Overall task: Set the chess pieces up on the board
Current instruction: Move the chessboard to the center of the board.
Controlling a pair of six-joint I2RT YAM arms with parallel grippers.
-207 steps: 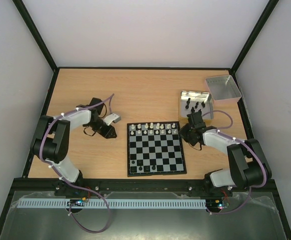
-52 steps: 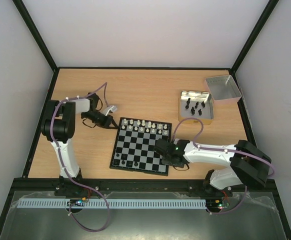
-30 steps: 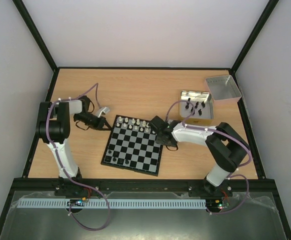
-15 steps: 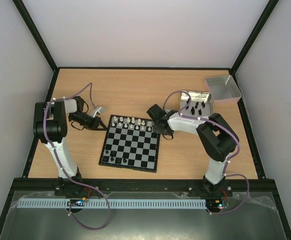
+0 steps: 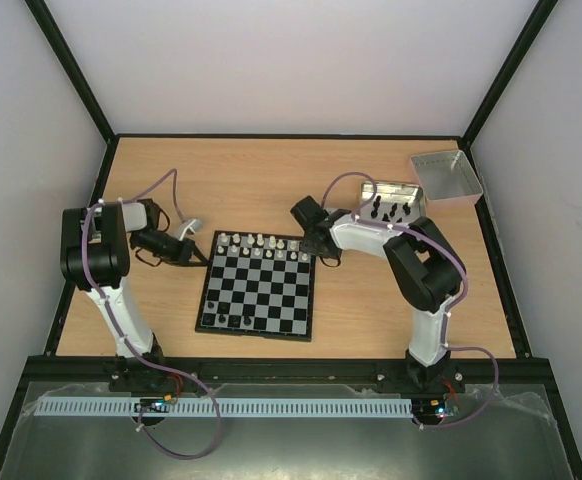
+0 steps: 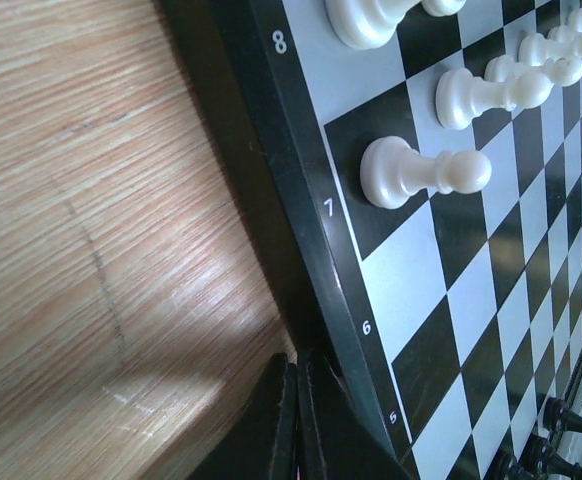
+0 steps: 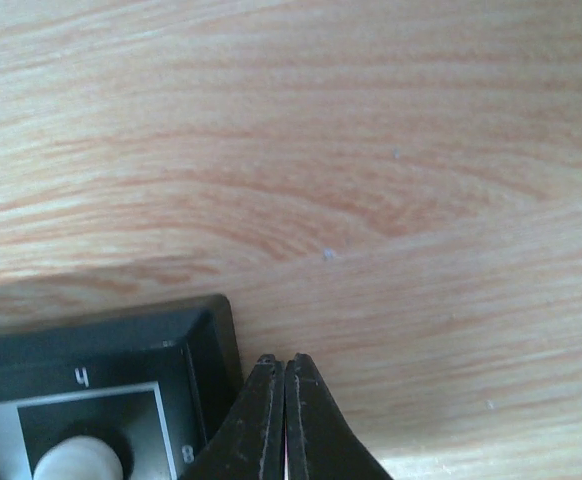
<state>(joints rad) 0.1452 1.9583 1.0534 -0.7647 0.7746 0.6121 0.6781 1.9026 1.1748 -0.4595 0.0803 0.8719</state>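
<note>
The board [image 5: 259, 290] lies mid-table, slightly turned. White pieces [image 5: 261, 245] stand along its far rows; three black pieces [image 5: 233, 319] stand at its near left. Several more black pieces [image 5: 388, 211] are in the gold-rimmed tin [image 5: 413, 190]. My left gripper [image 5: 199, 253] is shut and empty, its tips against the board's left edge [image 6: 316, 250], near white pawns [image 6: 421, 172]. My right gripper [image 5: 318, 250] is shut and empty, its tips beside the board's far right corner [image 7: 186, 335].
A grey square tray [image 5: 447, 177] sits at the far right corner, behind the tin. Black frame posts and white walls bound the wooden table [image 5: 261, 180].
Over the last seconds the board has slid left and turned. The right gripper left the tin, swept past the board's near right corner and up to its far right corner. The left gripper drew back left.
</note>
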